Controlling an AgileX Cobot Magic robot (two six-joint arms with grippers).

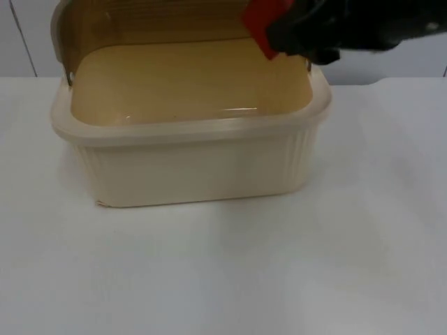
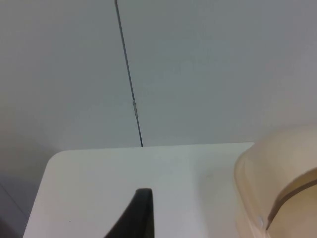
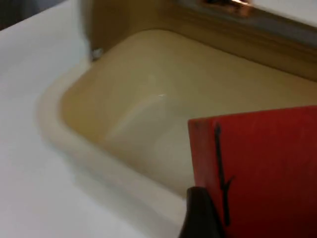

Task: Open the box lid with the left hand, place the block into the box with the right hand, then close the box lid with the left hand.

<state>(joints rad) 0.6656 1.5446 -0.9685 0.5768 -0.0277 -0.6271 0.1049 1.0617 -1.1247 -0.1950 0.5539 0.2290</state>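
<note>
top view: right pincer [image 1: 279, 35] clamping block [image 1: 262, 19]

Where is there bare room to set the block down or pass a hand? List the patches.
Free: the box interior, bare floor inside its rim, lid up behind; the white table in front of the box and on both sides. Crowded: the box's rear right corner, where the right tool holds the red block. The left tool waits beside the box.

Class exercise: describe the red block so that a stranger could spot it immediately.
Find the cream box on the white table, its lid raised. Above its back right corner, the right tool holds the red block, the only red thing here.
</note>
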